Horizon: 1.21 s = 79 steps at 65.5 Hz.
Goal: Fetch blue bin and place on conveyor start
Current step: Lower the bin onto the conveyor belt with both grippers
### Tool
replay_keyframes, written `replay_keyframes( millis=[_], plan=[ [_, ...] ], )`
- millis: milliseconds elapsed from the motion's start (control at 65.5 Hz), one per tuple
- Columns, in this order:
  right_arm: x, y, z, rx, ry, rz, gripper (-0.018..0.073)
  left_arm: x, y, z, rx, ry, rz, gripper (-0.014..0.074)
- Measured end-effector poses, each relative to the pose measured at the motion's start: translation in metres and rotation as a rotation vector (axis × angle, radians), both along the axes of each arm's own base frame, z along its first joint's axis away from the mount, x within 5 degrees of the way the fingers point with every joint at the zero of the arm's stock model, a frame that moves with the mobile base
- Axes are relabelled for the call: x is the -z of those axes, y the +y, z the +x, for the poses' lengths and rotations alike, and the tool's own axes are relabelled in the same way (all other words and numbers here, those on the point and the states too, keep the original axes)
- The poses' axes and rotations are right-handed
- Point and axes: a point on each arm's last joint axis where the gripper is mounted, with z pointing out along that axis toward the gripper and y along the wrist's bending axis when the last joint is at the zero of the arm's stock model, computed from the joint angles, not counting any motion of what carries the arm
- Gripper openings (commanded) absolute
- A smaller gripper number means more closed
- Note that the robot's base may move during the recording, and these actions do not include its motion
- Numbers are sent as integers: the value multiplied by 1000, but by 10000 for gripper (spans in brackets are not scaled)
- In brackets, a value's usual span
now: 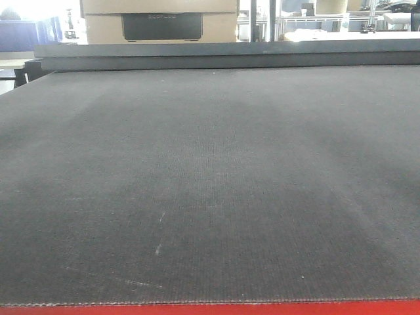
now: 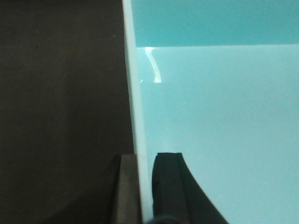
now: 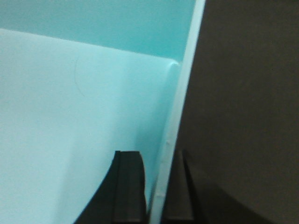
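Observation:
The blue bin [image 2: 215, 116] fills the left wrist view, showing its pale turquoise inside and its thin left rim. My left gripper [image 2: 145, 158] is shut on that rim, one finger outside and one inside. The bin also shows in the right wrist view [image 3: 70, 107], where my right gripper [image 3: 156, 156] is shut on its right rim the same way. The conveyor start [image 1: 210, 184] is a wide dark textured belt with a red strip [image 1: 210, 308] along its front edge. Neither the bin nor the grippers show in the front view.
A raised dark ledge [image 1: 230, 56] crosses the belt's far end, with a cardboard box [image 1: 161, 23] and metal framing behind it. A dark surface lies outside the bin's walls in the left wrist view [image 2: 60, 102] and the right wrist view [image 3: 243, 102].

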Motion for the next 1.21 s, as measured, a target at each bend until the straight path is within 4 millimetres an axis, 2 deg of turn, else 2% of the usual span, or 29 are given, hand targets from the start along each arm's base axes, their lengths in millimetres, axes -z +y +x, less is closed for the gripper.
replay_keyframes(
  millis=[137, 367, 443, 672, 794, 856, 917, 962, 1054, 1100, 1207],
  plan=[
    [32, 2, 3, -4, 117, -13, -153, 30, -2, 5, 1, 95, 25, -111],
    [106, 6, 10, 0, 270, -18, -153, 105, -9, 20, 13, 268, 70, -111],
    [125, 6, 11, 4, 285, -18, -153, 125, -10, 22, 17, 308, 75, -111],
    [165, 8, 19, 12, 323, -23, -146, 166, -12, 22, 25, 370, 81, -111],
    [176, 9, 25, 14, 347, -26, -28, 177, -12, 21, 27, 389, 81, -99],
    [180, 10, 27, 12, 355, -29, 72, 180, -12, 20, 27, 397, 81, -44],
    [180, 10, 27, 5, 352, -38, 256, 181, -12, 20, 27, 398, 82, 70],
    [180, 10, 28, 4, 344, -40, 410, 181, -12, 20, 30, 402, 88, 217],
    [180, 10, 28, 1, 341, -43, 580, 181, -11, 19, 32, 408, 96, 511],
    [180, 9, 28, -1, 340, -46, 568, 182, -11, 18, 30, 425, 99, 628],
    [176, 9, 27, -1, 329, -44, 540, 181, -10, 16, 24, 457, 103, 556]
  ],
)
